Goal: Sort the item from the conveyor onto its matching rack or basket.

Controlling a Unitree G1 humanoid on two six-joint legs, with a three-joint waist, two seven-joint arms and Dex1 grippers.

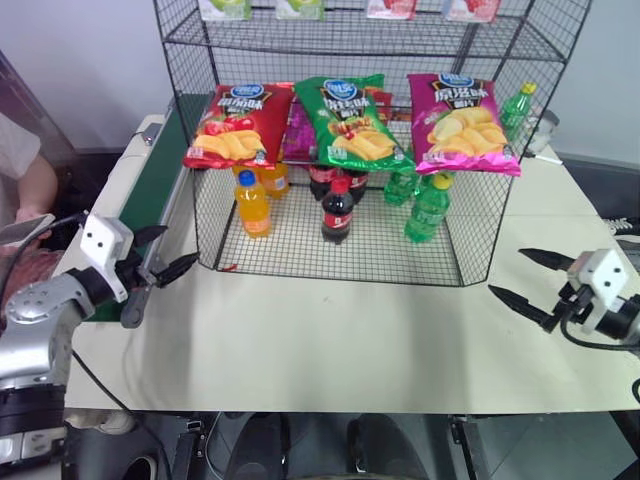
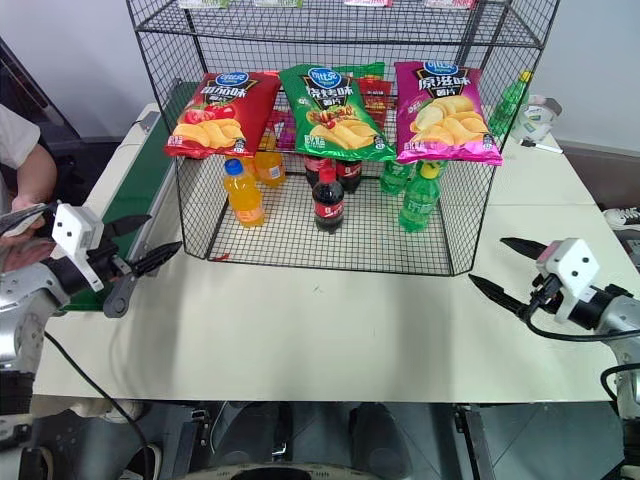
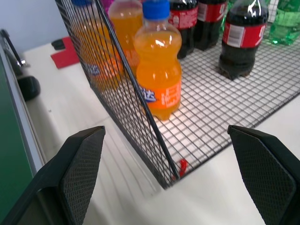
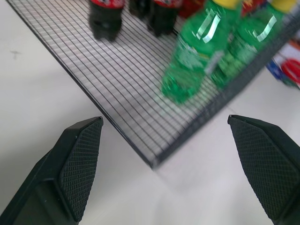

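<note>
— So where's the green crisp bag (image 1: 350,122)?
— Already on the rack (image 1: 470,240), middle tier, between red and magenta bags, long axis running front to back.
— Claws?
— Left gripper (image 1: 160,272) and right gripper (image 1: 533,281) both spread wide, empty, well short of it, about equally far.

The green crisp bag (image 1: 351,122) is showing a round blue logo and yellow crisps, lying between a red crisp bag (image 1: 236,124) and a magenta crisp bag (image 1: 461,123), both printed with yellow crisps too. The rack (image 1: 205,215) is showing a black square wire grid. Below, an orange bottle (image 1: 252,204) is wearing a blue cap, a dark cola bottle (image 1: 338,210) a red cap and label, and a green bottle (image 1: 428,209) a yellow cap. The conveyor (image 1: 152,185) is running dark green beside a grey metal rail, and the table (image 1: 340,330) is looking cream. Both grippers' black pads (image 3: 82,164) are showing a fine diamond texture.
</note>
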